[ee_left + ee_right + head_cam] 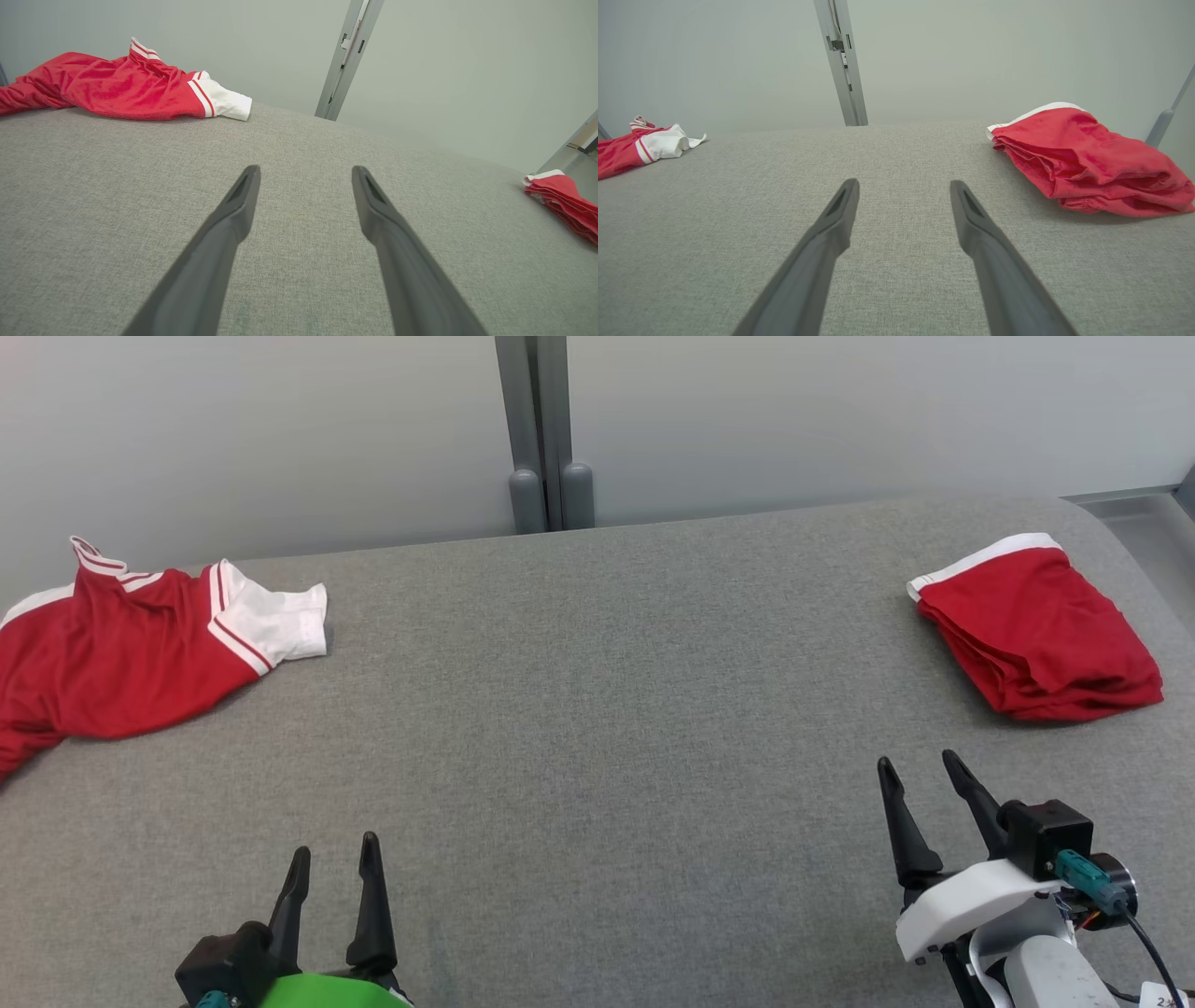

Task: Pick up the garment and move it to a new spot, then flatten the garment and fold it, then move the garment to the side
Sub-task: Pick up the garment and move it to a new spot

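The jersey [121,653], red with white striped sleeves, lies crumpled and unfolded at the far left of the grey worktop [597,709], one white sleeve stretched toward the middle; part of it runs off the left edge of the head view. The left tool [335,845] sits at the near edge, its two dark fingers spread apart with nothing between them; the jersey is well apart from it, ahead and to its left, with bare worktop between them. In the left wrist view the jersey lies at the upper left, far beyond the fingertips. The right tool [917,758] stands at the near right, fingers likewise parted and empty; the jersey is across the whole worktop from it. A red folded garment [1036,635] with a white band rests at the far right, near the right tool, just ahead of its fingertips and slightly to the right, not touching them. A grey post [546,429] rises against the pale wall [840,420] behind the worktop.
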{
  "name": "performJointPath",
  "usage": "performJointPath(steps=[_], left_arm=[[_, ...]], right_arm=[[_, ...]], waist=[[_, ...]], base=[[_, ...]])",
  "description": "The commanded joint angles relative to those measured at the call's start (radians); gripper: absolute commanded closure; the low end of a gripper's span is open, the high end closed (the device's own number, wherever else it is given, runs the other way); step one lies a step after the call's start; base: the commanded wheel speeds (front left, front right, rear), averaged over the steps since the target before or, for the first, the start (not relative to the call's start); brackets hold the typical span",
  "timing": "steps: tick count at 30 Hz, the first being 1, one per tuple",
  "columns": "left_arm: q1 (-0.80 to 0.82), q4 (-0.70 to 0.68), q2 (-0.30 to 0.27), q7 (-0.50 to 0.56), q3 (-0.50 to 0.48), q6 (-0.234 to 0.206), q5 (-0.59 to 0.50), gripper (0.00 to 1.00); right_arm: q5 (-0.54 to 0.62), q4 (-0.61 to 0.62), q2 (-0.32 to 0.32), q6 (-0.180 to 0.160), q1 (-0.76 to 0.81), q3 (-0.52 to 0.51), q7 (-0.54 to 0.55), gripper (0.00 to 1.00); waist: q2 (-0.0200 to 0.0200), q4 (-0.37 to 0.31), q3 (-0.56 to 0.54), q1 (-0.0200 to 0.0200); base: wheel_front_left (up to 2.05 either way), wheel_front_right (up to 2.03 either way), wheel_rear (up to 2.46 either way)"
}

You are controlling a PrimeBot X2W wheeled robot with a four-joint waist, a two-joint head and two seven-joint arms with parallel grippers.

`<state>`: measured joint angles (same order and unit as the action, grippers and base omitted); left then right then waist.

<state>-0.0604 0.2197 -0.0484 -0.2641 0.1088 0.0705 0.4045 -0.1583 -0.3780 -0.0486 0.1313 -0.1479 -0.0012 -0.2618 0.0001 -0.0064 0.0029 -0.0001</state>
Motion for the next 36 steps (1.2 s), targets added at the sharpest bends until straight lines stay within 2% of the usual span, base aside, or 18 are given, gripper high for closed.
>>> performJointPath(steps=[1, 12, 16, 28, 36], left_arm=[[-0.003, 0.0, -0.004, 0.0, 0.001, 0.001, 0.003, 0.0], [0.007, 0.006, -0.004, 0.0, 0.008, 0.006, -0.014, 0.0], [0.011, 0.006, -0.004, 0.0, 0.01, 0.005, -0.02, 0.0], [0.006, -0.007, -0.004, 0.0, 0.001, 0.01, -0.035, 0.0], [-0.005, -0.015, -0.004, 0.0, -0.003, 0.011, -0.033, 0.0]], right_arm=[[-0.003, 0.005, -0.004, -0.001, 0.018, -0.001, -0.005, 0.0], [-0.017, 0.009, -0.004, -0.001, 0.036, 0.001, -0.005, 0.0], [-0.01, 0.016, -0.004, -0.001, 0.042, -0.007, -0.005, 0.0], [-0.016, 0.024, -0.003, -0.001, 0.053, 0.018, -0.005, 0.0], [-0.023, 0.021, -0.004, -0.001, 0.048, 0.041, -0.005, 0.0]], waist=[[-0.0001, 0.001, -0.001, 0.0001], [-0.0001, 0.044, -0.012, 0.0001], [-0.0001, 0.098, -0.017, 0.0001], [-0.0001, 0.332, -0.024, 0.0001], [-0.0001, 0.411, -0.022, 0.0001]], base=[[0.0, 0.0, 0.0], [0.0, 0.0, 0.0], [0.0, 0.0, 0.0], [0.0, 0.0, 0.0], [0.0, 0.0, 0.0]])
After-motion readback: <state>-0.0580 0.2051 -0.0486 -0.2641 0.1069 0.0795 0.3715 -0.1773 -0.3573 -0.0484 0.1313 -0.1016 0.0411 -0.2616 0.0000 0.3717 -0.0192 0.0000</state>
